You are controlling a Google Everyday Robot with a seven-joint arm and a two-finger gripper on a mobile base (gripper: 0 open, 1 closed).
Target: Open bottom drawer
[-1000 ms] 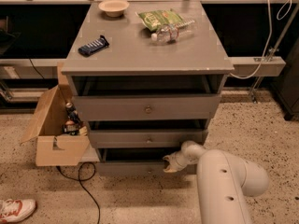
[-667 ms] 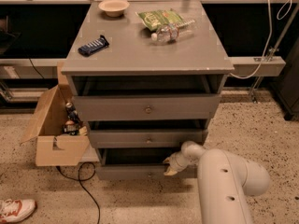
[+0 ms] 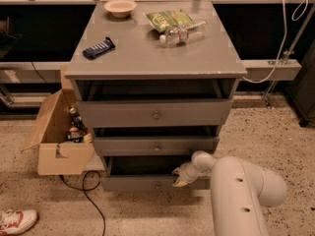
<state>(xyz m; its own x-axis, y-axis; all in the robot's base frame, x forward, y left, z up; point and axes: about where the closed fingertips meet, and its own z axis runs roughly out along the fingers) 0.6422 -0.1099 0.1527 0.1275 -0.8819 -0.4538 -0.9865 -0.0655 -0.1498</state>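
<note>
The grey cabinet (image 3: 147, 58) has three drawers. The bottom drawer (image 3: 133, 183), the shallowest, is pulled partly out, with a dark gap showing behind its front. Its small knob (image 3: 157, 185) sits at the centre of the front. My gripper (image 3: 179, 178) is at the top edge of that front, just right of the knob, at the end of my white arm (image 3: 241, 191), which comes in from the lower right. The middle drawer (image 3: 155, 145) and the top drawer (image 3: 155, 114) also stand slightly out.
An open cardboard box (image 3: 59, 146) with bottles stands on the floor against the cabinet's left side. A black cable (image 3: 83, 191) and a shoe (image 3: 15, 220) lie on the floor at the lower left. A bowl (image 3: 120, 7), snack bag (image 3: 167, 19), bottle (image 3: 179, 33) and dark bar (image 3: 98, 48) lie on top.
The bottom drawer has slid out toward me, opening a dark gap behind its front. My gripper has moved slightly toward me with the drawer's front.
</note>
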